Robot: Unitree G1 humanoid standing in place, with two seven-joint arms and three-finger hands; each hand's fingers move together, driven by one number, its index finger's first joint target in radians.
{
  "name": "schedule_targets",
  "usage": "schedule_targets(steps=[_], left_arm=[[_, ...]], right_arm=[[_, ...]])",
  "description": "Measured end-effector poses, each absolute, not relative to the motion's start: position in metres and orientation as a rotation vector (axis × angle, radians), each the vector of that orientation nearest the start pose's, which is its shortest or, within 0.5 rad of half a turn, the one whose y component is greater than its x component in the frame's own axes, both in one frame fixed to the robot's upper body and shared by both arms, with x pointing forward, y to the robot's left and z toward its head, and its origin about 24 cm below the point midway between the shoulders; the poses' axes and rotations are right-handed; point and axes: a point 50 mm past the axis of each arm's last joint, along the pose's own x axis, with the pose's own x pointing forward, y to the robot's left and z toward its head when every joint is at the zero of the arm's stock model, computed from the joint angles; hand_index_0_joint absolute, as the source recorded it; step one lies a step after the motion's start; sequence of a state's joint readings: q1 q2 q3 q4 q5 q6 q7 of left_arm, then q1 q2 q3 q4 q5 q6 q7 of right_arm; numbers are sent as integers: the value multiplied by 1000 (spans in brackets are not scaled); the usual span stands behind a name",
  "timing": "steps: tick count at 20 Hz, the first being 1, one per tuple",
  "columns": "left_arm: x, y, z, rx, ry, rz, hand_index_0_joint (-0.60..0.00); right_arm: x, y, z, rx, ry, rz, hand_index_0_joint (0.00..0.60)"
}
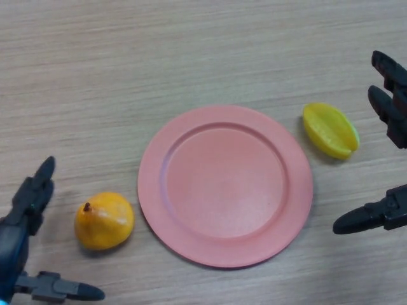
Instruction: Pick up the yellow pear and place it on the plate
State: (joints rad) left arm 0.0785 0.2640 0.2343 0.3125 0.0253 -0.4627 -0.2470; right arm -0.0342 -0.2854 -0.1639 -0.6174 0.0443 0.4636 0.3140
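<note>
Left hand [25,219]: enters at the table's lower left corner, fingers straight and pointing up toward the far edge, thumb stretched out along the near edge, spread wide and grasping nothing. Right hand [389,159]: at the table's right edge, fingers extended leftward at the upper part, thumb reaching leftward lower down, likewise spread and empty.

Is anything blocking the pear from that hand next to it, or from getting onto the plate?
Nothing visible. The left hand is open beside the pear, with bare table between. The plate lies empty just right of the pear.
</note>
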Motion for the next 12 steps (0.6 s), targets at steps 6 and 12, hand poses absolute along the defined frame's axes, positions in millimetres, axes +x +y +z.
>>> schedule_targets(steps=[6,12], left_arm=[[239,235,11,307,-52,-62,0],[249,215,13,232,-82,-111,-50]], right_arm=[[231,-194,161,-290,-178,189,0],[229,-195,165,-298,-198,181,0]])
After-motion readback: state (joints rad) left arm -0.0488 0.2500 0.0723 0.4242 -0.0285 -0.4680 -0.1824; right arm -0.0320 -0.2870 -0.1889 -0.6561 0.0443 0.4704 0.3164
